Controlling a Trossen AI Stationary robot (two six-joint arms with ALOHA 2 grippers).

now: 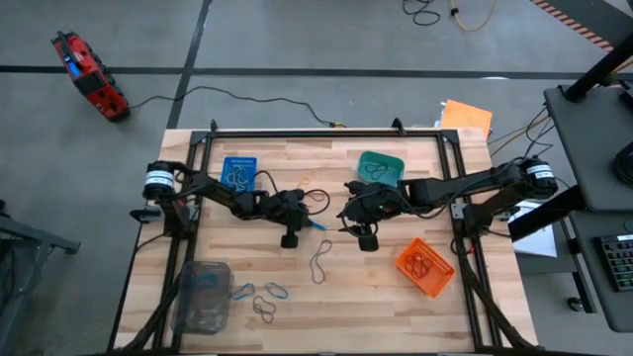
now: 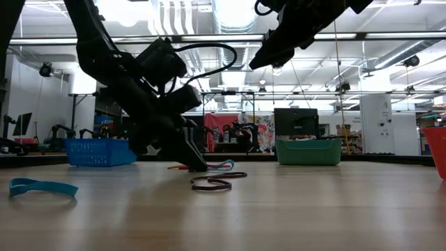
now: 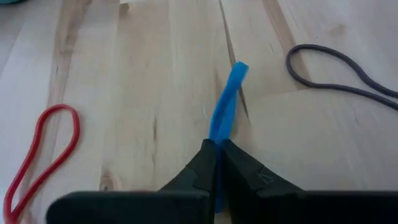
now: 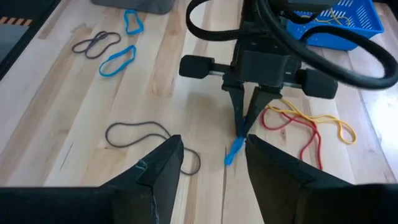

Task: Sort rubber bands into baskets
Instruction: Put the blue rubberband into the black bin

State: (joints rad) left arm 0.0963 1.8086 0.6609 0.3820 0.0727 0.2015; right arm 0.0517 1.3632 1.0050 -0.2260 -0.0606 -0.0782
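At the lower left of the high view the clear-grey basket [image 1: 201, 295] sits at the table's near edge, with blue bands [image 1: 274, 292] and a dark band [image 1: 263, 309] lying loose on the wood just to its right. Right of centre, near the lower right, the orange mesh basket [image 1: 426, 267] holds a dark loop. At mid-frame a long dark band [image 1: 320, 260] lies on the table between the two arms. Just above it, the left gripper [image 1: 315, 225] has its fingertips pressed together on one blue rubber band [image 3: 225, 115], pinching its end against the table, with a red band [image 3: 38, 149] near it. The right gripper [image 1: 348, 213] hovers close by with its fingers [image 4: 160, 167] spread, nothing between them. Towards the top, the blue perforated basket [image 1: 238, 171] sits upper left and the teal basket [image 1: 380, 167] upper right.
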